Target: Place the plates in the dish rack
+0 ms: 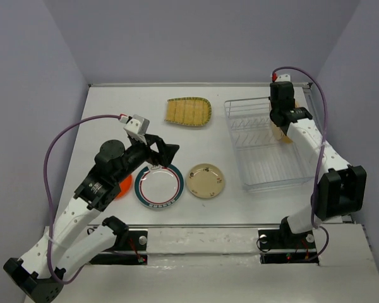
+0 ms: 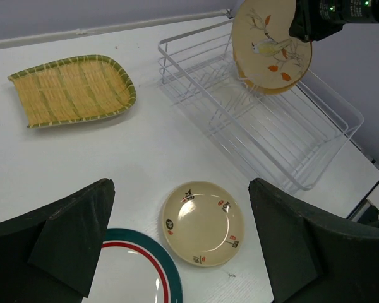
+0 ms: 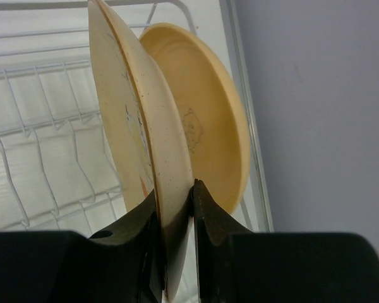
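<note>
My right gripper (image 3: 175, 208) is shut on the rim of the cream floral plate (image 3: 139, 126), holding it on edge over the far right end of the white wire dish rack (image 1: 265, 165). The plain tan plate (image 3: 202, 132) stands in the rack just behind it. My left gripper (image 2: 183, 249) is open and empty, hovering above the small beige patterned plate (image 2: 202, 222) and the white plate with the teal-red rim (image 1: 159, 186). The small orange plate (image 1: 123, 187) is partly hidden under my left arm. The ribbed yellow-green oblong plate (image 1: 188, 112) lies at the back.
The rack's near half (image 2: 284, 145) holds nothing. Grey walls close the table at the back and on both sides. The table's right edge runs just beyond the rack.
</note>
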